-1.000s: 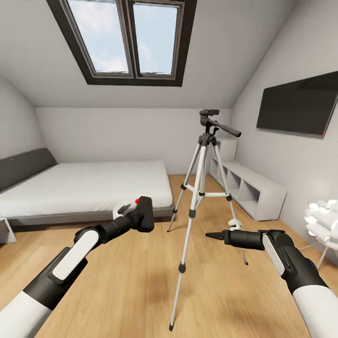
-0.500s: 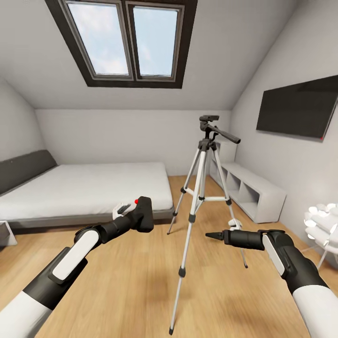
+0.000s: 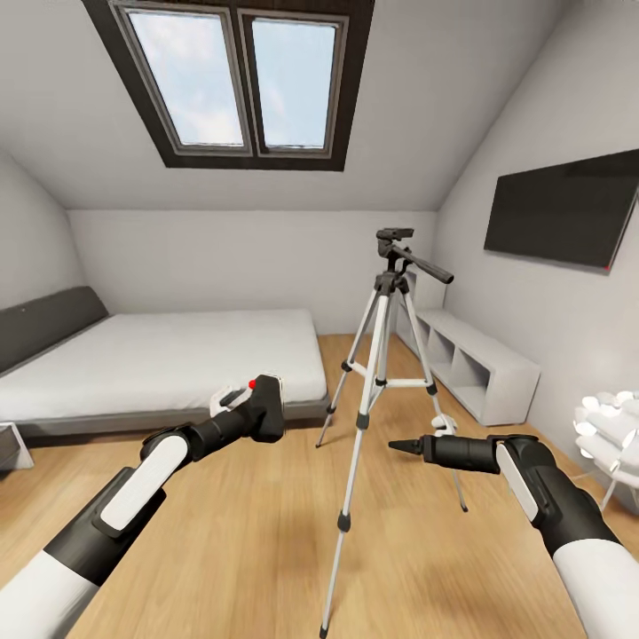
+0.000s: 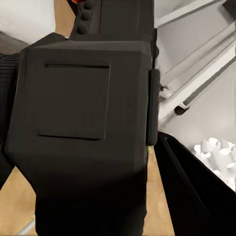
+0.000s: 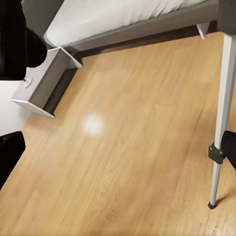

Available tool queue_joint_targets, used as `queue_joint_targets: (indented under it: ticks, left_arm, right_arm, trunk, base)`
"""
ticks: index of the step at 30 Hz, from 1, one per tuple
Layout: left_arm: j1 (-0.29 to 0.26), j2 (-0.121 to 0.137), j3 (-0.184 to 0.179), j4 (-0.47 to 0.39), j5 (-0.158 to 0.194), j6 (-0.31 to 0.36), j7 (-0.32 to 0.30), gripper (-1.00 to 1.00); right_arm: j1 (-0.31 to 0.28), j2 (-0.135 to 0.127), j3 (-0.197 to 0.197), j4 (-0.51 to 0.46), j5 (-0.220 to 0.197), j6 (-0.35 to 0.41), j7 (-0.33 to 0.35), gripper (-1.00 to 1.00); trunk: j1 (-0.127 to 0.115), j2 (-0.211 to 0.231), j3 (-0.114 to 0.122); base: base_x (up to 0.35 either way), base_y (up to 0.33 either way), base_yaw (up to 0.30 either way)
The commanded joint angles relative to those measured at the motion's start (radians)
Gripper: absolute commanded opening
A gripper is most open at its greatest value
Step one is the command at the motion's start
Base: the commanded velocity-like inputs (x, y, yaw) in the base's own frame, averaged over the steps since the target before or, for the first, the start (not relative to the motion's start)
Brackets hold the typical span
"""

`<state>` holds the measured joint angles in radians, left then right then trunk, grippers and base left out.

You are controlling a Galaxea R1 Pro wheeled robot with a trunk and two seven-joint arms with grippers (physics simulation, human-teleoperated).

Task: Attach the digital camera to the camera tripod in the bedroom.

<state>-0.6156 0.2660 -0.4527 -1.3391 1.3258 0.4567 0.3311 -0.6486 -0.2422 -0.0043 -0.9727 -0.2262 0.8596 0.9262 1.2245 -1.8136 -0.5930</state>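
We see the digital camera [image 3: 265,410] as matt black plastic, smooth-faced. Beside it, the camera tripod [image 3: 380,373] has shiny silver metal legs with matt black joints. Beneath the tripod, the wood floor [image 3: 266,524] looks smooth, faintly glossy.

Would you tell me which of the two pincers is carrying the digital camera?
The left pincer: it grips the digital camera with the red dot on top, while the right pincer holds nothing beside the camera tripod.
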Motion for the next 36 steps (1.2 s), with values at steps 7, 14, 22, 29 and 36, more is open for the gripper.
queue_joint_targets:
  ticks: [7, 14, 22, 29, 36]
  left_arm:
    - [-0.001, -0.002, -0.001, 0.000, -0.013, -0.018, 0.281, -1.00]
    - [-0.001, -0.003, -0.003, 0.000, -0.013, -0.052, 0.322, -1.00]
    - [-0.001, -0.002, -0.003, 0.000, -0.014, -0.058, 0.324, -1.00]
    - [-0.001, -0.002, -0.003, 0.000, -0.014, -0.058, 0.323, -1.00]
    - [-0.001, -0.002, -0.003, -0.001, -0.014, -0.058, 0.322, -1.00]
  right_arm:
    - [-0.001, 0.000, 0.000, 0.000, 0.001, 0.004, -0.003, 1.00]
    - [-0.001, 0.000, 0.001, 0.000, 0.000, 0.004, -0.021, 1.00]
    - [-0.001, 0.000, 0.001, 0.000, -0.001, 0.005, -0.026, 1.00]
    - [-0.001, 0.000, 0.000, 0.000, 0.000, 0.004, -0.026, 1.00]
    - [0.000, 0.000, 0.000, 0.000, 0.000, 0.004, -0.031, 1.00]
  trunk:
    - [-0.027, 0.049, 0.021]
    - [-0.054, 0.098, 0.043]
    - [-0.085, 0.154, 0.068]
    - [-0.111, 0.203, 0.090]
    - [-0.138, 0.252, 0.112]
  base:
    - [0.000, 0.000, 0.000]
    - [0.000, 0.000, 0.000]
    - [0.000, 0.000, 0.000]
    - [0.000, 0.000, 0.000]
    - [0.000, 0.000, 0.000]
